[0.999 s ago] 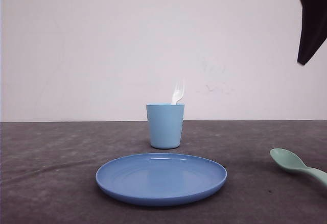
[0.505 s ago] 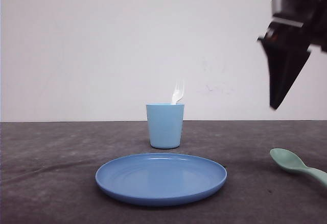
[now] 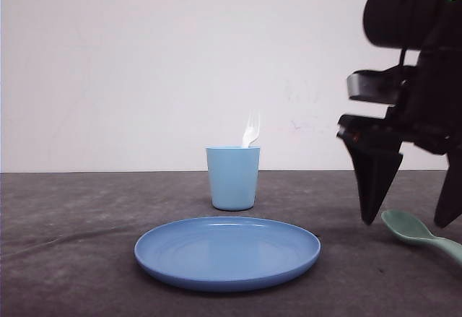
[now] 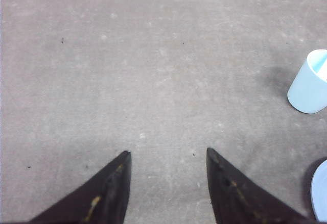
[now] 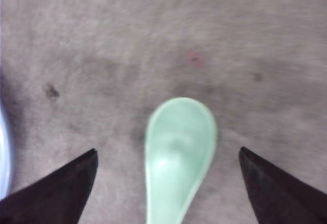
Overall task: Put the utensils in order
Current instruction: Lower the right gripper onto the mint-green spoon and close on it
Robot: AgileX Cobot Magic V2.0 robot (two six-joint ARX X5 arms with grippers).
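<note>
My right gripper [image 3: 408, 223] hangs at the right edge of the front view, its two dark fingers spread wide and pointing down at the table [image 3: 72, 259], holding nothing. The mint-green spoon [image 3: 419, 233] lies on the table at the lower right of that frame, its oval bowl sitting between my two fingertips, the handle running off toward the right edge. From my right wrist the spoon's bowl [image 5: 179, 152] shows at lower centre, with one finger well off to each side and neither touching it. The white fork [image 3: 250, 131] stands tines-up in the light blue cup [image 3: 233, 177] at the middle of the front view, just behind the round blue plate [image 3: 227, 252]. My left gripper [image 4: 168, 157] shows in its wrist view with the fingers parted and empty over bare table, the cup [image 4: 309, 83] at the right edge.
</note>
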